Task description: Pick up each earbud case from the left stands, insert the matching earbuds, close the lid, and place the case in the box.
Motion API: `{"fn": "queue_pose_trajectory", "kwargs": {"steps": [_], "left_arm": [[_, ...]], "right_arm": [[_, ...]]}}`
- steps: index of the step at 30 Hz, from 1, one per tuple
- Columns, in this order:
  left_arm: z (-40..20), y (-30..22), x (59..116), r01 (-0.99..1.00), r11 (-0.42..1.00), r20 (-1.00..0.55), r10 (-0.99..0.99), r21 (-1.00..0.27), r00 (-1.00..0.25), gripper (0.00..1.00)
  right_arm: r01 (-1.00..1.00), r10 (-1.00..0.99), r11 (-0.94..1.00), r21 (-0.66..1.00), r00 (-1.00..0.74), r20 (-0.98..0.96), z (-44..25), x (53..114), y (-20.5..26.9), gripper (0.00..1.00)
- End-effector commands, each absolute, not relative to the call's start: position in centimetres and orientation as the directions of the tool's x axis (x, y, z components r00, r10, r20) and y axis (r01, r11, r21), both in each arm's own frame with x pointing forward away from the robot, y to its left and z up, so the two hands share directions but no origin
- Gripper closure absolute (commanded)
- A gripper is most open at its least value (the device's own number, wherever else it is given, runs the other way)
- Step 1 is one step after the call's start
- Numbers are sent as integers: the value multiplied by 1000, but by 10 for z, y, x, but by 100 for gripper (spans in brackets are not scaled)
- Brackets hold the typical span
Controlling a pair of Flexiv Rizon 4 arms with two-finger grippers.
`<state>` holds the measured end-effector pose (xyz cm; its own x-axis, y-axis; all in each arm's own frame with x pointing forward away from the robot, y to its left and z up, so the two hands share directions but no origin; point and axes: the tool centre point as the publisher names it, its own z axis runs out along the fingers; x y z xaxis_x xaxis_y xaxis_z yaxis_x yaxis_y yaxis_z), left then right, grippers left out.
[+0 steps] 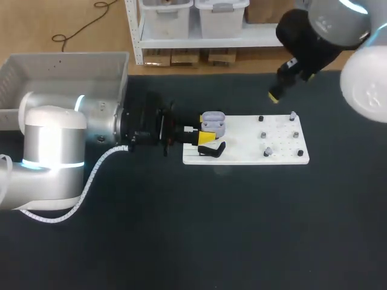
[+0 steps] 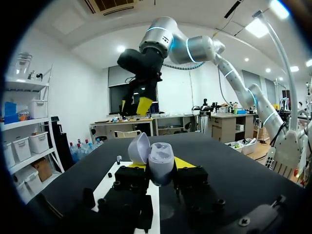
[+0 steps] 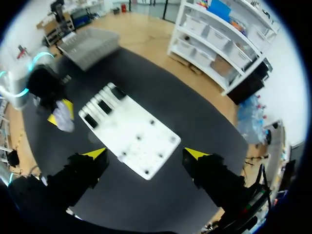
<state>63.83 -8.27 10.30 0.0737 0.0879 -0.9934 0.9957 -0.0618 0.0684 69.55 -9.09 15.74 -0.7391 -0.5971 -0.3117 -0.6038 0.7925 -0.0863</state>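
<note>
The left arm [image 1: 72, 130] comes in from 9 o'clock and lies low over the tabletop [image 1: 199, 235]. Its fingers [image 2: 184, 163] pinch the case [image 2: 161, 163] from two sides, one yellow tip showing on each flank. The case is pale lilac-grey and its lid [image 2: 139, 147] stands open, tipped back toward 10 o'clock in the left wrist view. From the head view the case hangs over the 9 o'clock end of the white board [image 1: 248, 145]. The right wrist view shows it held clear of that end, beside the board, not on it.

A black stand [image 1: 213, 150] sits at the board's 7 o'clock corner, just beside the left gripper [image 1: 204, 132]. Small dark and grey pieces [image 1: 264, 134] dot the board's 3 o'clock half, too small to tell apart.

The right arm [image 1: 326, 30] enters from 1 o'clock. The right gripper [image 3: 145, 154] hangs high above the board with its fingers spread wide and nothing between them.

The grey box [image 1: 66, 75] sits at the tabletop's 10 o'clock corner, well apart from the board.
</note>
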Motion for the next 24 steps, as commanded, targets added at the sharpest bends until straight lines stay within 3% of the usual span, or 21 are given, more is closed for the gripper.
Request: {"fn": "queue_pose_trajectory", "kwargs": {"steps": [1, 14, 16, 20, 21, 23, 24], "left_arm": [[102, -83, 637, 996, -55, -993, 87, 71, 76, 100], [102, -83, 637, 996, -55, -993, 87, 71, 76, 100], [102, -83, 637, 996, -55, -993, 87, 71, 76, 100], [102, -83, 637, 996, -55, -993, 87, 71, 76, 100], [102, -83, 637, 996, -55, -993, 87, 71, 76, 100], [102, -83, 637, 996, -55, -993, 87, 71, 76, 100], [102, -83, 637, 996, -55, -993, 87, 71, 76, 100]], "right_arm": [[-578, -614, 789, -210, -760, -214, 143, 703, -93, 0], [-580, -616, 773, -258, -784, -83, 110, 716, -110, 0], [-561, -595, 784, -265, -801, -63, 103, 718, -111, 5], [-474, -506, 834, -281, -861, -50, 92, 720, -111, 38], [-457, -490, 841, -288, -870, -50, 89, 721, -112, 40], [-420, -456, 852, -313, -888, -49, 83, 722, -113, 27], [-402, -439, 858, -320, -897, -50, 81, 721, -113, 25]]}}
